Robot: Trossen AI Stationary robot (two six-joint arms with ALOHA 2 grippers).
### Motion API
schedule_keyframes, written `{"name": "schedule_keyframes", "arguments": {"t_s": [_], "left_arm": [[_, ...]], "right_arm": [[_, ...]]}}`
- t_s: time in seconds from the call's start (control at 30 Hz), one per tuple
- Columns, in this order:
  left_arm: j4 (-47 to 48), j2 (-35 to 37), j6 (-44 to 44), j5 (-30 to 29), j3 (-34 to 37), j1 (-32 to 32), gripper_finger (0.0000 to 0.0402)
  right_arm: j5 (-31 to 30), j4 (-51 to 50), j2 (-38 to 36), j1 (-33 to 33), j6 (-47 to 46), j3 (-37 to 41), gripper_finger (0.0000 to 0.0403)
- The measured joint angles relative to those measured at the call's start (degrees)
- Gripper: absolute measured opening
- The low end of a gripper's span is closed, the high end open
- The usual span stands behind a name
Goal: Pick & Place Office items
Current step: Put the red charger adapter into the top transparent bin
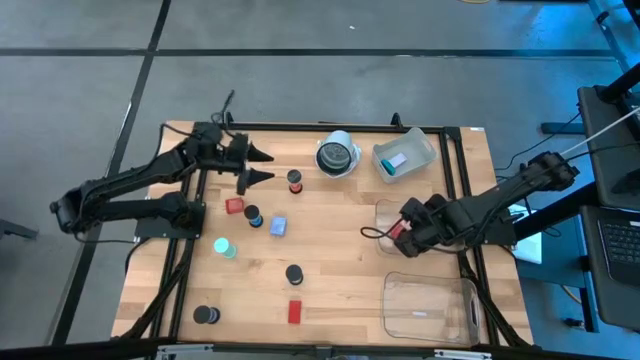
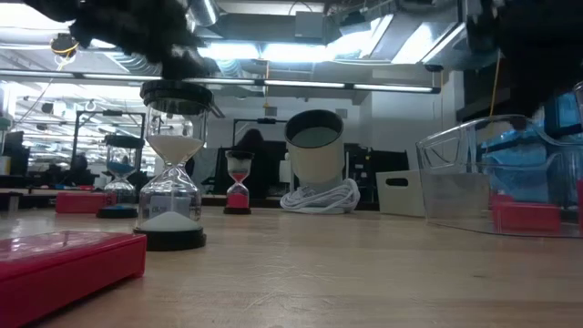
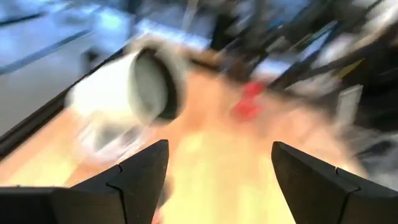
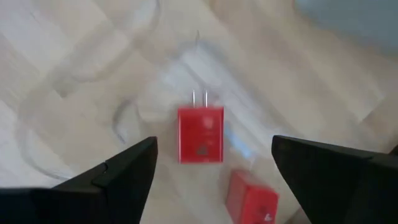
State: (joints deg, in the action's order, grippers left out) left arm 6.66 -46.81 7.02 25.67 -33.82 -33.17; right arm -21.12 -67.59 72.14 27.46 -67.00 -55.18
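My right gripper (image 1: 392, 232) hangs open over a clear bin (image 1: 392, 213) at the table's (image 1: 340, 290) right edge; two red blocks (image 4: 201, 134) lie in it. Other items are scattered toward the left. Near the far edge, my left gripper (image 1: 266, 166) is open, empty.

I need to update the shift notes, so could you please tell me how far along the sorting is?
Done: two red plug-like blocks lie in the clear plastic bin under the right claw, and a pale blue rectangle sits in the far clear bin. In hand: nothing; the right claw is open above those blocks, the left claw open and empty. Left: about eight pieces on the wooden table, including a red block.
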Motion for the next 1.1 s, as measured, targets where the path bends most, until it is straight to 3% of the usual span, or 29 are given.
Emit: {"name": "schedule_keyframes", "arguments": {"t_s": [0.07,0.27,0.43,0.57,0.9,1.1], "left_arm": [[4.83,0.0,-0.65,-4.63,-0.02,0.71,0.0281],[28.92,0.23,2.49,-7.05,-6.81,2.27,0.0281],[47.36,0.22,1.37,-18.92,-9.38,6.08,0.0281],[57.6,-0.05,1.35,-21.07,-9.35,8.46,0.0281],[56.41,-2.19,6.64,-22.61,-5.37,16.65,0.0281],[55.2,-8.49,12.98,-31.7,-4.1,19.05,0.0281]], "right_arm": [[-2.58,-1.21,0.0,0.0,1.23,-2.64,0.032],[-8.33,-1.24,0.0,-0.04,5.11,-6.19,0.032],[-9.11,-1.27,0.0,-0.65,6.65,-6.19,0.032],[-9.54,-1.25,0.0,-1.42,8.32,-6.19,0.032],[-9.52,-1.05,0.0,-3.06,9.44,-6.19,0.032],[-9.52,-1.01,0.0,-3.18,11.9,-6.21,0.032]]}}
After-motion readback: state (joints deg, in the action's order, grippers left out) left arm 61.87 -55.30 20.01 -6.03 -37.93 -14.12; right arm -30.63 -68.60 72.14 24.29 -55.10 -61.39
